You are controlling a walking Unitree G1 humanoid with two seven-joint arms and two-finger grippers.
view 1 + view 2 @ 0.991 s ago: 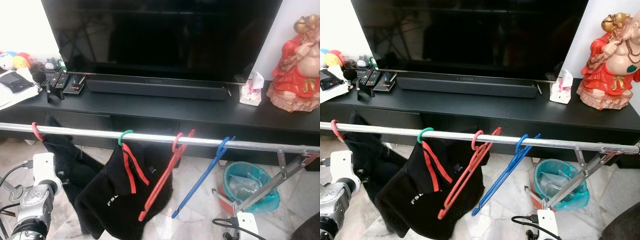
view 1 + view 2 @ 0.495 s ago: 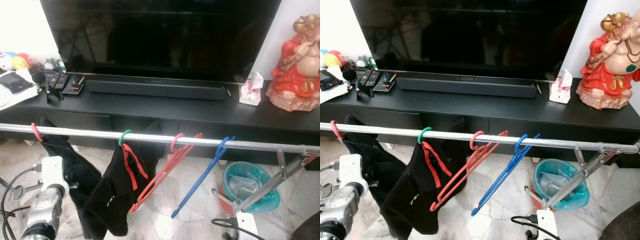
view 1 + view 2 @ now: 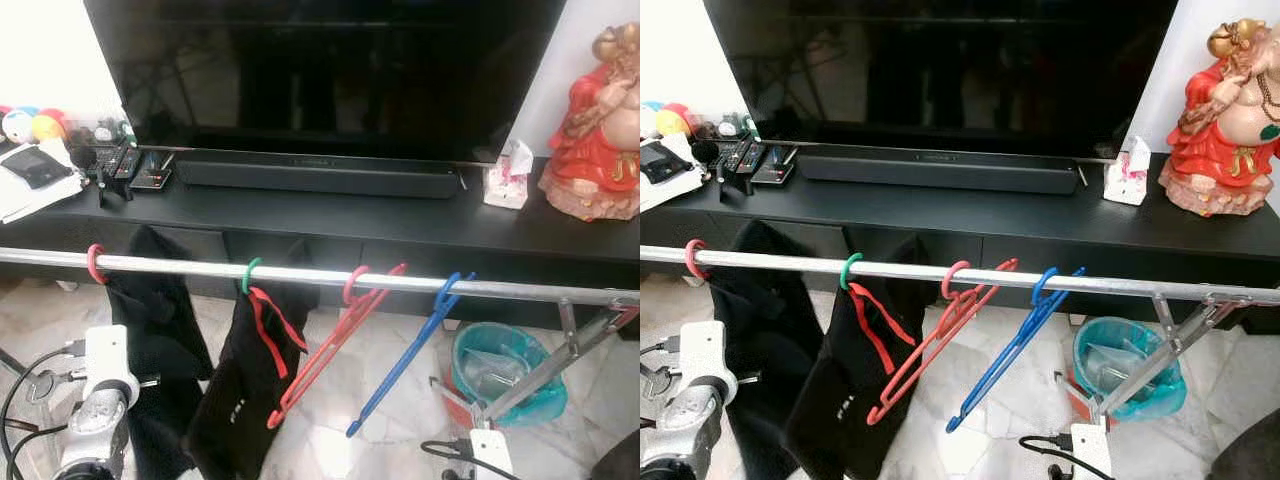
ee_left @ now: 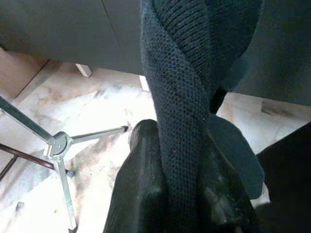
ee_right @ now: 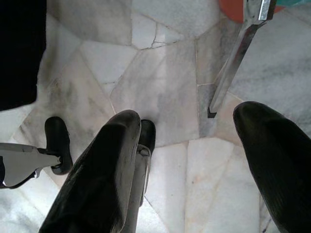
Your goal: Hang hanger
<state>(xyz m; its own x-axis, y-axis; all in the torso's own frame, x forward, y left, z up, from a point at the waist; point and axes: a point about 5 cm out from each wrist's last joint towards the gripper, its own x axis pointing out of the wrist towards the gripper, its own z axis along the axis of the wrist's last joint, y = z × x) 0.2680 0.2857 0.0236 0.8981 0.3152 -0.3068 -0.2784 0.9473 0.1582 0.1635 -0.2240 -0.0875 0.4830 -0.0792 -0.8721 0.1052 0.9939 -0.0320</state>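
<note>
Rail (image 3: 300, 273), silver, running across the room in front of the black TV desk (image 3: 330, 215) — four hangers hooked on it. From the robot's left: a pink-red hook (image 3: 95, 263) carrying a dark knitted garment (image 3: 155, 330); a green hook (image 3: 249, 274) carrying a black garment with red trim (image 3: 245, 385); a bare red hanger (image 3: 325, 345), tilted; a bare blue hanger (image 3: 405, 360), tilted, nearest the rack's folding leg (image 3: 540, 365). Left gripper (image 4: 180, 194) low beside the knitted garment, fingers (image 4: 141, 194) closed on a twisted fold of that dark knit. Right gripper (image 5: 187, 160) down near the marble floor (image 5: 165, 92), fingers spread wide, nothing between them. Progress, as I'd judge it — the hanger with the knit already sits on the rail, so the hanging looks done; what seems left is for the left fingers to let go of the cloth and draw clear without tugging the hook off
</note>
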